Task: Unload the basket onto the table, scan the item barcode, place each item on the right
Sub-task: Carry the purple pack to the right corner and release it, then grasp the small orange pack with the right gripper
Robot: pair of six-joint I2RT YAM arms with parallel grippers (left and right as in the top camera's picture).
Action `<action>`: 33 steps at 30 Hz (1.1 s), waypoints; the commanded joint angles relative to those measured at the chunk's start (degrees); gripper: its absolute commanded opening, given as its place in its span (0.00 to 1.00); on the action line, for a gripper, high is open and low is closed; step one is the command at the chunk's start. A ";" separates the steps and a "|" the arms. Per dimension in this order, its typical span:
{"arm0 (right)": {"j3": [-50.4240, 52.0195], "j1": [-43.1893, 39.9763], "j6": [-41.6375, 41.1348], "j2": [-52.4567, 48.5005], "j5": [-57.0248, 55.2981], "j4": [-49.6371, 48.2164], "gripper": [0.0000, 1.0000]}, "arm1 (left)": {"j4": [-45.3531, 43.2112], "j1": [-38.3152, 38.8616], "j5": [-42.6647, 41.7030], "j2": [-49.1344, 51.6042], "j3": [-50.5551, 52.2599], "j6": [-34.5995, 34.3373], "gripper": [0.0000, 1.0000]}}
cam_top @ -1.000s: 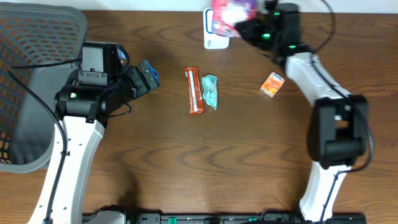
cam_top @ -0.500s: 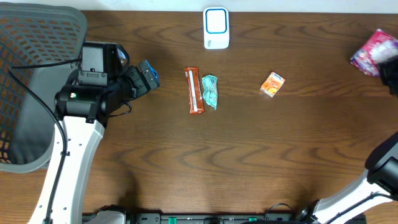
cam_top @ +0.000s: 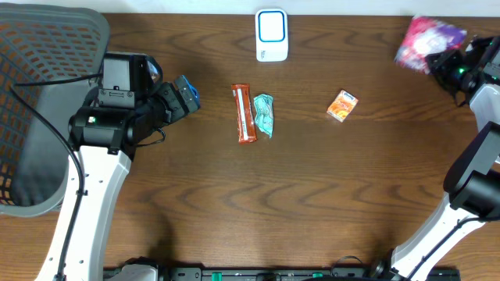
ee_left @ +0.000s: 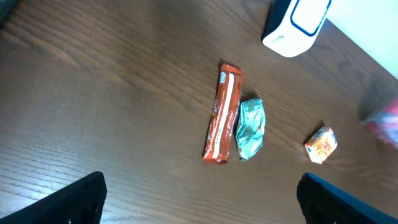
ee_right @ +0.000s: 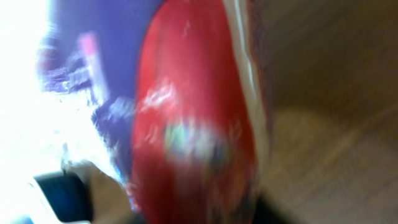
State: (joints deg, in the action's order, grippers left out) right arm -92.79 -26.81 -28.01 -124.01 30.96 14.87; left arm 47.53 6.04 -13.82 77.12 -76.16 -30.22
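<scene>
R fingers (cam_top: 451, 64): against pink snack bag (cam_top: 428, 43); gripping or letting go, can't tell, view blurred.
Bag: back-right desk (cam_top: 234, 203) corner, well apart from scanner (cam_top: 272, 35), so prob. not being read.
R arm: stretched far right.
L fingers (ee_left: 81, 199): wide apart, empty.
L arm: beside basket (cam_top: 47, 78), wrist facing centre.

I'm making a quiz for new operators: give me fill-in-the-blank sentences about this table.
1. The white scanner stands at the overhead view's ____ edge.
2. Beside the snack bar lies a ____ wrapper.
3. The left gripper has its jaws ____.
Missing words: top; teal; open.
</scene>
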 commanded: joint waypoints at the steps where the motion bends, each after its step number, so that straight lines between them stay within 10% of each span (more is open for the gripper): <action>1: -1.92 -0.96 10.25 1.14 1.77 7.21 0.57 | 0.02 -0.24 -0.11 -0.20 -0.09 -0.09 0.98; 7: -11.34 -0.66 16.31 4.66 5.16 24.85 0.64 | 0.02 -0.24 -0.09 -0.20 -0.09 -0.09 0.98; 8: -13.00 0.15 19.26 5.55 9.49 28.92 0.92 | 0.02 -0.24 -0.09 -0.20 -0.09 -0.09 0.98; 10: -13.55 3.21 26.64 6.47 17.16 36.81 0.99 | 0.02 -0.24 -0.09 -0.20 -0.09 -0.09 0.98; 13: -12.11 7.76 31.71 6.23 12.59 43.93 0.99 | 0.02 -0.24 -0.09 -0.20 -0.09 -0.09 0.98; 19: -2.54 16.50 16.79 6.23 1.84 42.25 0.99 | 0.02 -0.24 -0.11 -0.20 -0.09 -0.09 0.98; 29: 11.08 20.15 3.30 6.23 -6.80 23.85 0.57 | 0.02 -0.24 -0.09 -0.20 -0.09 -0.09 0.98; 33: 15.76 20.39 -0.35 6.23 -3.54 16.65 0.57 | 0.02 -0.24 -0.09 -0.20 -0.09 -0.09 0.98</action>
State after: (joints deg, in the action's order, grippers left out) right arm -79.75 -6.72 -23.97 -117.73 25.34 33.76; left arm 47.53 6.04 -13.82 77.14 -76.16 -30.22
